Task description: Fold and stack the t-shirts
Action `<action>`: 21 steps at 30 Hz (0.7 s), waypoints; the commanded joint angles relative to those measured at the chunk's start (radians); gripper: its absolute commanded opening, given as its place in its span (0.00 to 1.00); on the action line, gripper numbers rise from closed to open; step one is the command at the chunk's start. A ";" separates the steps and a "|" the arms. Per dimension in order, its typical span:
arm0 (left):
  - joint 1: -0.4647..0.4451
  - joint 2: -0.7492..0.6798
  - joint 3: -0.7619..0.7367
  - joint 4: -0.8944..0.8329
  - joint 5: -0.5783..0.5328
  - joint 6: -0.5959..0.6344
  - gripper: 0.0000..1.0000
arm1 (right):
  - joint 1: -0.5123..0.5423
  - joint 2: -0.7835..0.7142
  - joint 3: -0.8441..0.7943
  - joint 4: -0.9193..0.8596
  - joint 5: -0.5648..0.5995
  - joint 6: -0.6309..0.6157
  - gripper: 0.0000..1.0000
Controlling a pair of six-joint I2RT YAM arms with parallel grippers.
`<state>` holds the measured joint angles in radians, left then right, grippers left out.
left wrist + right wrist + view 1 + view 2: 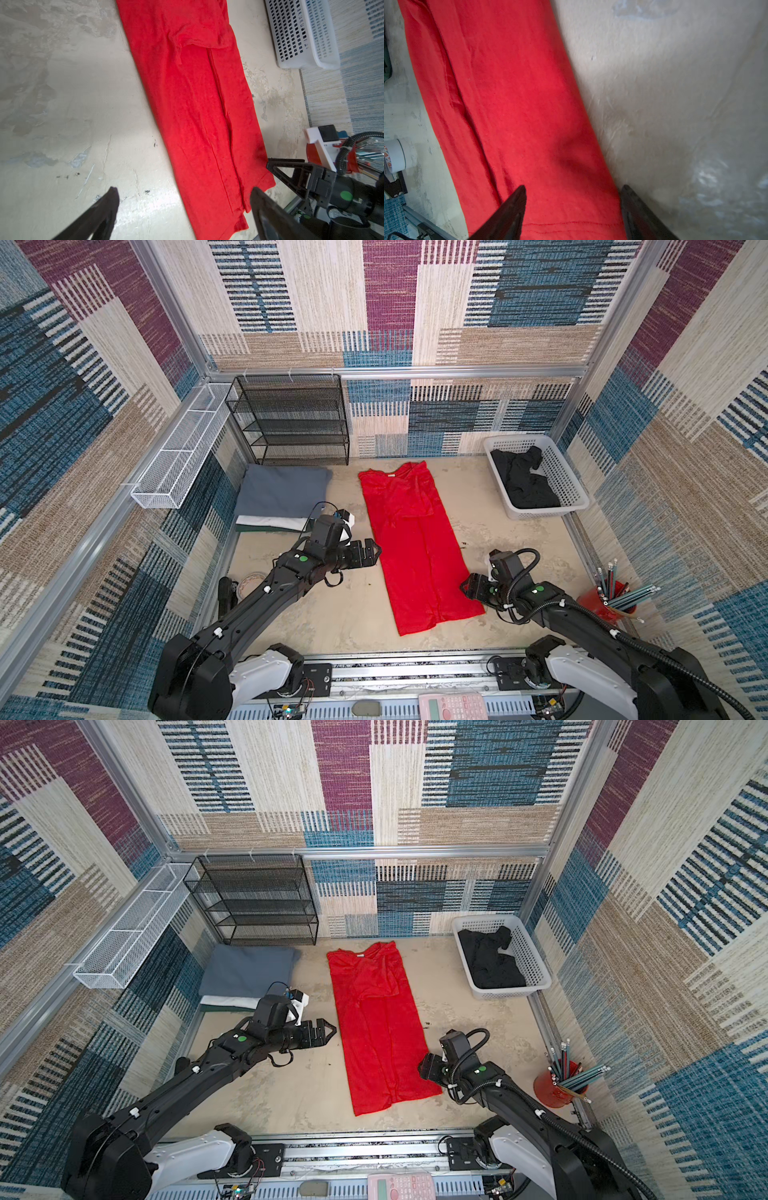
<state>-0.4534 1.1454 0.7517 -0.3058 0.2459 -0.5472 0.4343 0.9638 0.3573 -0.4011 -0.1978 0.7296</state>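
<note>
Since the large bright red cloth t-shirt (pixel 415 547) lies in both top views as a long narrow strip down the table's middle, sleeves turned in, the step looks like the crosswise fold, hem toward collar. The black parallel left gripper (pixel 376 549) stands just beside its left edge at mid-length. The black parallel right gripper (pixel 465 587) sits at the near right hem corner. A folded grey t-shirt (pixel 282 491) tops the pile far left; a crumpled black t-shirt (pixel 523 485) lies in the white plastic basket (pixel 577 499).

Left wrist: jaws spread wide, empty. Better brought to the near left hem corner, to match.

Right wrist: jaws apart, straddling the red edge, nothing pinched. Take all layers; lift both corners level.
</note>
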 commanded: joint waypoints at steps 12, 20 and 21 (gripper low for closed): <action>0.061 -0.004 -0.094 0.071 0.318 0.032 0.83 | 0.001 -0.022 -0.034 -0.142 -0.111 0.030 0.58; 0.010 -0.089 -0.176 -0.017 0.368 0.016 0.80 | 0.001 -0.099 -0.020 -0.178 -0.166 0.051 0.41; 0.001 -0.100 -0.185 -0.033 0.364 0.013 0.80 | 0.001 -0.098 -0.020 -0.172 -0.177 0.051 0.38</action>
<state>-0.4370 1.0664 0.5861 -0.2790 0.5827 -0.5541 0.4355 0.8703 0.3336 -0.5526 -0.3328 0.7631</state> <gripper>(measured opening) 0.798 0.394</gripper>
